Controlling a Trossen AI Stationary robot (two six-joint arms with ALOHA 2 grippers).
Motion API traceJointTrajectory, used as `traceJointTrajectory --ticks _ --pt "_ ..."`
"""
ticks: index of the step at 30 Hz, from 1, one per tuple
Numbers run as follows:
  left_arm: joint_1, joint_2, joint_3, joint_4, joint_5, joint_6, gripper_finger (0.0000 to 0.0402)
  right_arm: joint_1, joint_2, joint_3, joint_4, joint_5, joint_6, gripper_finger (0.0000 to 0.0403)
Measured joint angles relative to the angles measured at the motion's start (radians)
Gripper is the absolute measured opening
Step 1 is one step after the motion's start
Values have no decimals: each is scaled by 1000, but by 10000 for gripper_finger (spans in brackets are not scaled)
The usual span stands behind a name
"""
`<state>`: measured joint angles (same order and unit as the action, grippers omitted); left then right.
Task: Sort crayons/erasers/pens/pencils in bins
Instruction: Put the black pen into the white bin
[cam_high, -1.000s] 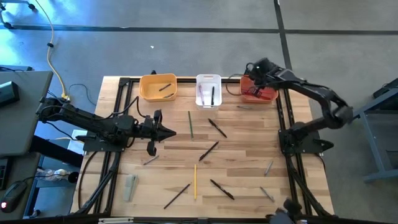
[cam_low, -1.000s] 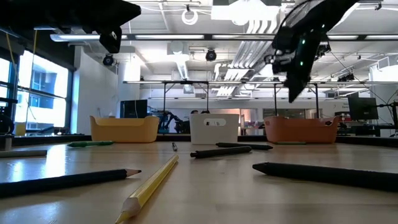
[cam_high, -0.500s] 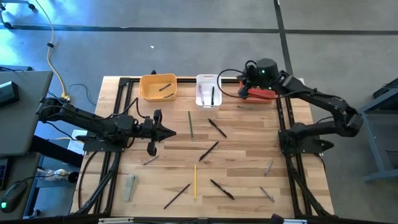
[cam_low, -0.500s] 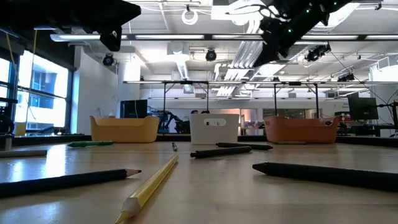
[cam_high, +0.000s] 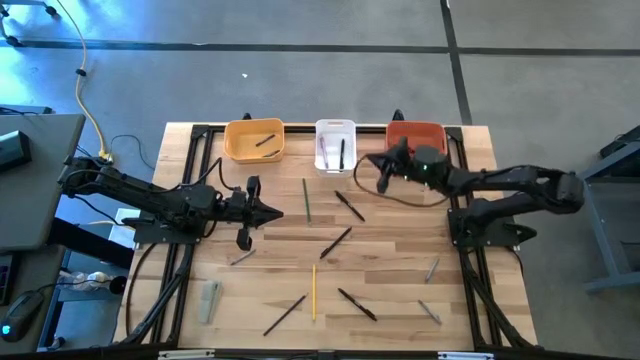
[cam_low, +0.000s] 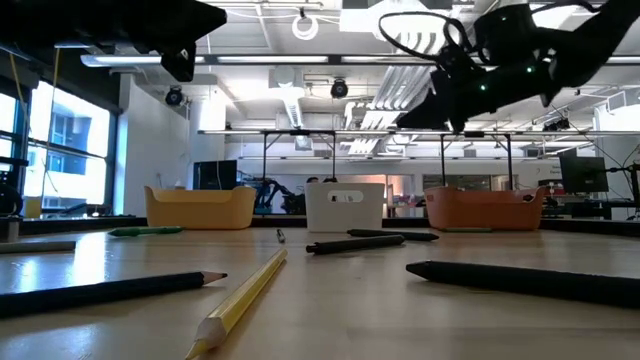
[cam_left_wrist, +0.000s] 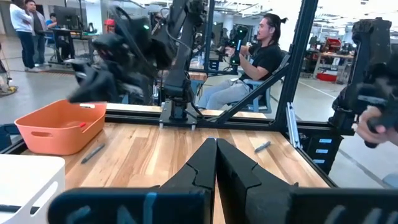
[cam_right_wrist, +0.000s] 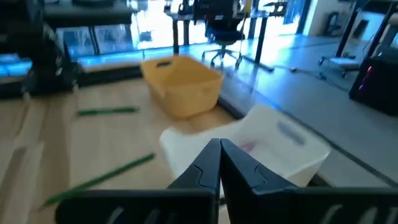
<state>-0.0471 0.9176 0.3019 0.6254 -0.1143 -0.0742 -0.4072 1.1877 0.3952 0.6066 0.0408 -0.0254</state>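
Right claw (cam_high: 372, 163) has left the red-orange bin (cam_high: 416, 134), pressed together, empty.

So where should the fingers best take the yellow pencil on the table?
Probably at the middle of the yellow pencil, coming straight down from above. It lies flat on the table, alone, running away from the bins, so the fingers should close across its thin shaft.

Pale planked wooden table (cam_high: 400, 250), smooth; glossy plastic bins (cam_high: 254, 140)
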Motion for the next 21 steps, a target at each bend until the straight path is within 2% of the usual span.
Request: traceJointTrajectory --ticks 5,10,17,21 --pt "0 0 0 0 0 -1 0 152 0 -10 -83 148 18 0" --pt "1 0 0 -15 0 -1 0 285 0 -10 -168 251 101 0" --pt "2 0 0 -16 -29 33 0 373 34 -10 -259 282 329 2" --pt "2 0 -7 -2 -43 25 0 428 109 -10 -247 283 415 26"
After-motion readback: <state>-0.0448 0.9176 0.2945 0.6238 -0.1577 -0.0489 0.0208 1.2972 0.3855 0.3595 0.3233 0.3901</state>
